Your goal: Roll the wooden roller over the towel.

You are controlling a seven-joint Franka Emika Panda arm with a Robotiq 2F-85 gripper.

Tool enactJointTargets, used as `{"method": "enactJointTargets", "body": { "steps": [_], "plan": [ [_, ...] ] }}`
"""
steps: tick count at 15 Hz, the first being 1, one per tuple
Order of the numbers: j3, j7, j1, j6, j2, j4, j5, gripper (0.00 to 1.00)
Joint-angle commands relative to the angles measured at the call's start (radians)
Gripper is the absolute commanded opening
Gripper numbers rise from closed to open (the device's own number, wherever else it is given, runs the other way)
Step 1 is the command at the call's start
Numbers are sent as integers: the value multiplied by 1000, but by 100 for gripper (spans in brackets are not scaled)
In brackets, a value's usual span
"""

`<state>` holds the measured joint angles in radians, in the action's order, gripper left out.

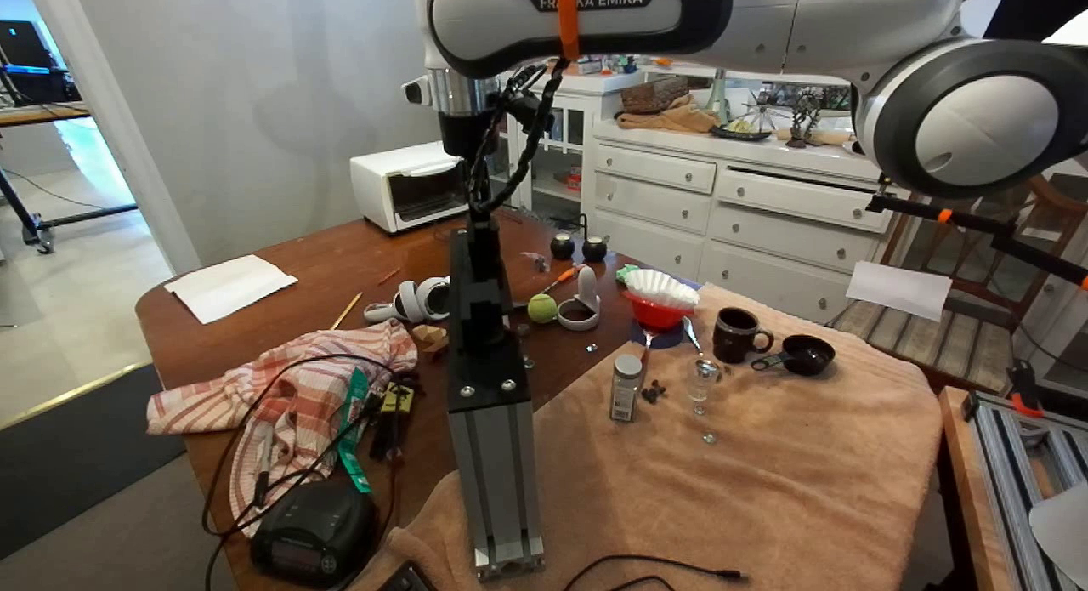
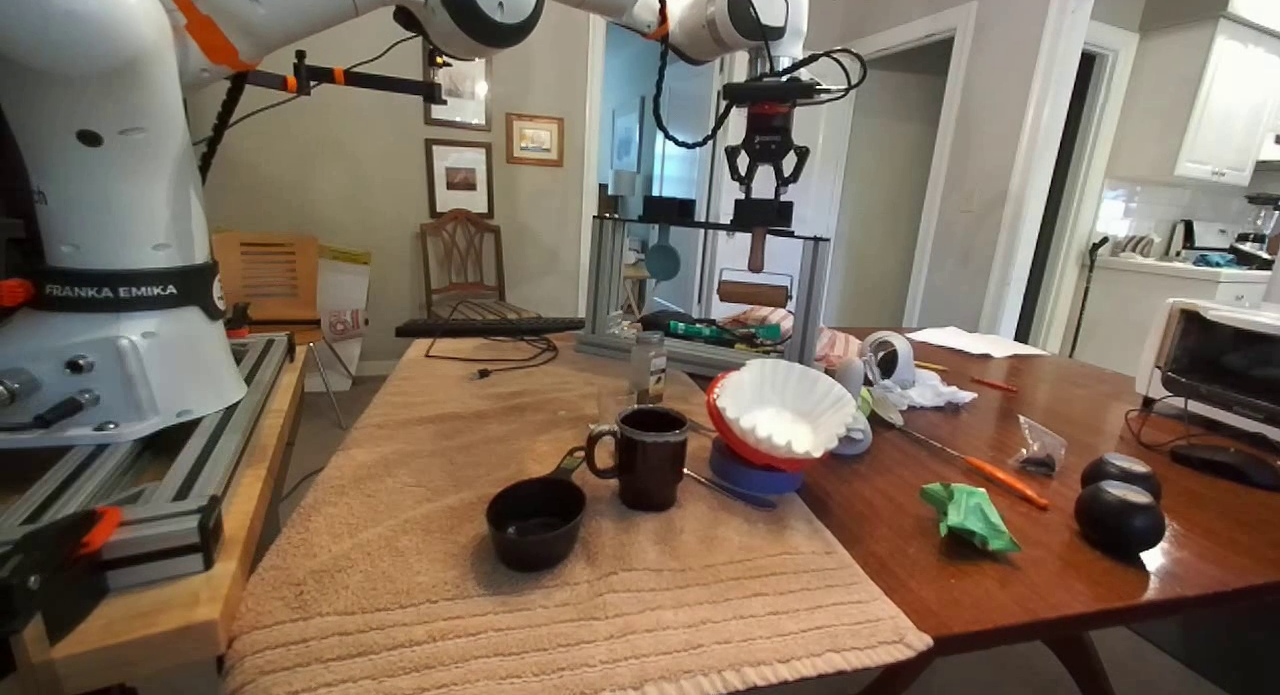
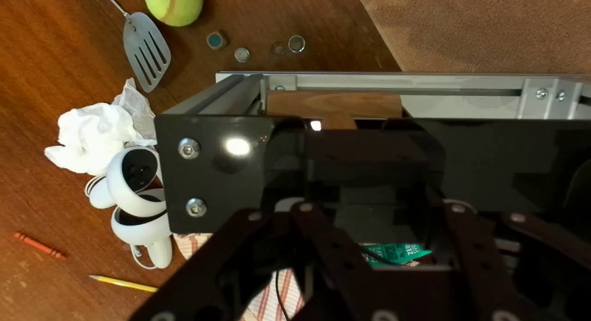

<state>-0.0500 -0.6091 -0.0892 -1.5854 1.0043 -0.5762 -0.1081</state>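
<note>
1 brown wooden roller [image 2: 753, 293], a plain cylinder in what looks like a thin wire frame, hangs inside the tall rack of silver metal posts [image 1: 497, 472], clear of the towel. Its rounded reddish-brown wooden handle [image 2: 757, 250] points up toward a square-edged black block [image 2: 763, 215] at the rack's top. The black 2-fingered gripper [image 2: 763, 188] appears clenched on that block.

The roller should prove light, stiff and hard to damage, though its frame may swing or flex slightly. The block seems the best place to hold: its flat sides should slip less than the smooth handle, and the cylinder stays free to turn. The large tan terry towel [image 2: 390, 575] looks soft and loose, so gentle, even pressure should roll over it without dragging.
</note>
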Motion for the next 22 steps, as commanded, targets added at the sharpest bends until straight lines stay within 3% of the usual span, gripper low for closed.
{"method": "enactJointTargets", "body": {
  "steps": [1, 7, 13, 15, 16, 19, 20, 22],
  "plan": [
    [-10, 46, 7, 60, -58, -25, 24, 22],
    [3, 128, 14, 151, -136, -50, 15, 22],
    [101, 294, -53, 283, -209, -72, -112, 22],
    [78, 252, -30, 258, -169, -25, -78, 22],
    [79, 256, -34, 258, -177, -27, -79, 47],
    [78, 256, -32, 258, -170, -27, -78, 47],
    [67, 272, -25, 272, -157, -16, -54, 22],
    [49, 300, 18, 290, -154, -18, 11, 22]
  ]
}}
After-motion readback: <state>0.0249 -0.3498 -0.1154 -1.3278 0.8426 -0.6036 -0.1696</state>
